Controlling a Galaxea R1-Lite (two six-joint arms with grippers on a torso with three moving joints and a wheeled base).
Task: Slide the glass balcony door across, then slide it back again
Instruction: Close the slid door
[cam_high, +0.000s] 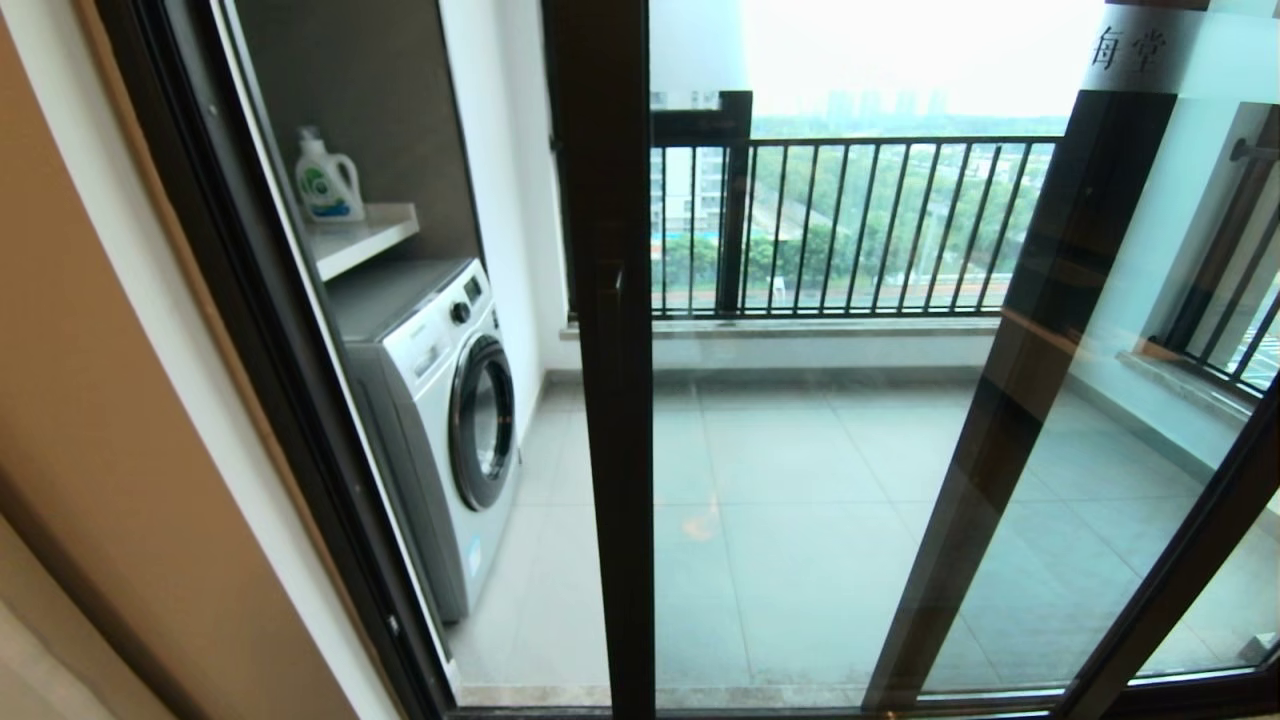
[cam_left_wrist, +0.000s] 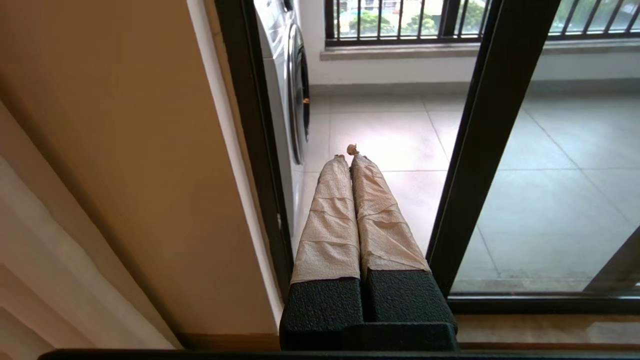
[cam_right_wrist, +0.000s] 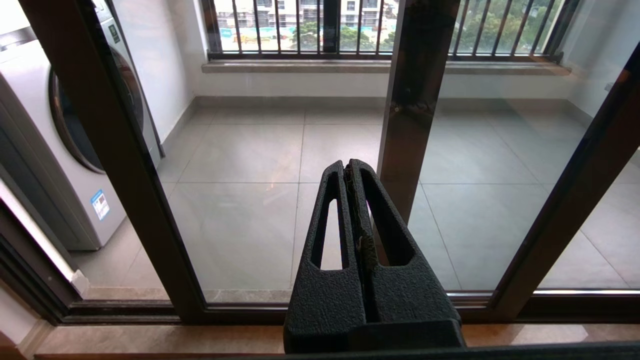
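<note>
The glass balcony door (cam_high: 610, 450) stands partway across, its dark left stile upright in the middle of the head view with a dark bar handle (cam_high: 617, 300) on it. A frosted strip with Chinese characters (cam_high: 1135, 45) shows at the top right. Left of the stile the doorway is open onto the balcony. Neither gripper shows in the head view. My left gripper (cam_left_wrist: 348, 155), its fingers wrapped in beige tape, is shut and empty; it points into the opening just beside the door's stile (cam_left_wrist: 480, 150). My right gripper (cam_right_wrist: 346, 165) is shut and empty, facing the door's glass (cam_right_wrist: 240, 210).
A white washing machine (cam_high: 450, 400) stands just inside the opening on the left, under a shelf with a detergent bottle (cam_high: 325, 180). The dark outer frame (cam_high: 260, 350) and a beige wall (cam_high: 100, 400) bound the left. A second dark stile (cam_high: 1040, 350) and black railings (cam_high: 850, 220) lie behind the glass.
</note>
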